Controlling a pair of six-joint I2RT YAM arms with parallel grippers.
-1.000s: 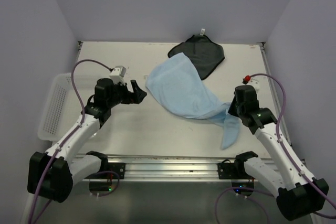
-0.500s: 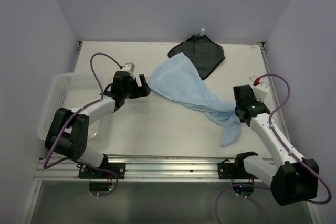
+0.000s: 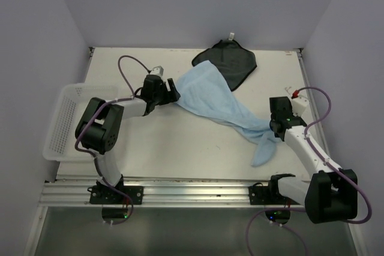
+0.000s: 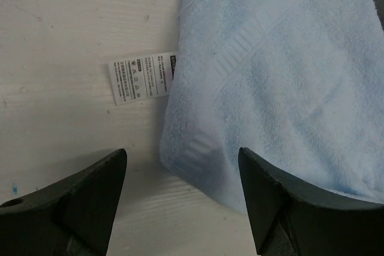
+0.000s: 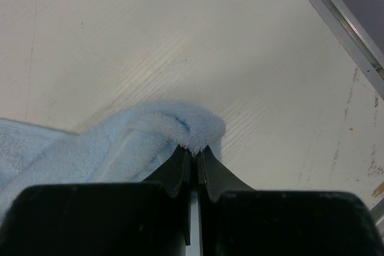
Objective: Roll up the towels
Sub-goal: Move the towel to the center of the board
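Two arms work one cloth on a walled-in white table [image 3: 180, 145]. The light blue towel [image 3: 210, 103] lies stretched diagonally across the middle, from its broad far-left end to a narrow, bunched tail near the right front.

The widest bare surface is the near strip between the towel and the metal rail [image 3: 192, 185] along the front edge. There is also open table to the left of the towel, as far as the white mesh basket [image 3: 60, 121] at the left edge. On the right, the table's metal border [image 5: 336, 22] runs close by the right gripper [image 5: 195, 151], with only a band of scuffed surface between them.

The left gripper [image 4: 181, 160] is low at the towel's far-left corner with its jaws spread wide. The rounded corner lies between the fingers [image 4: 96, 196] — nothing is clamped. A white care label [image 4: 143, 79] pokes out flat from the towel's left hem onto the table.

The right gripper's jaws are pinched together on a folded lip of the light blue towel, near its tail.

The dark towel [image 3: 228, 63] lies flat at the far edge, its near corner touching or tucked under the blue one. Its small white tag [image 3: 230, 35] stands against the back wall.
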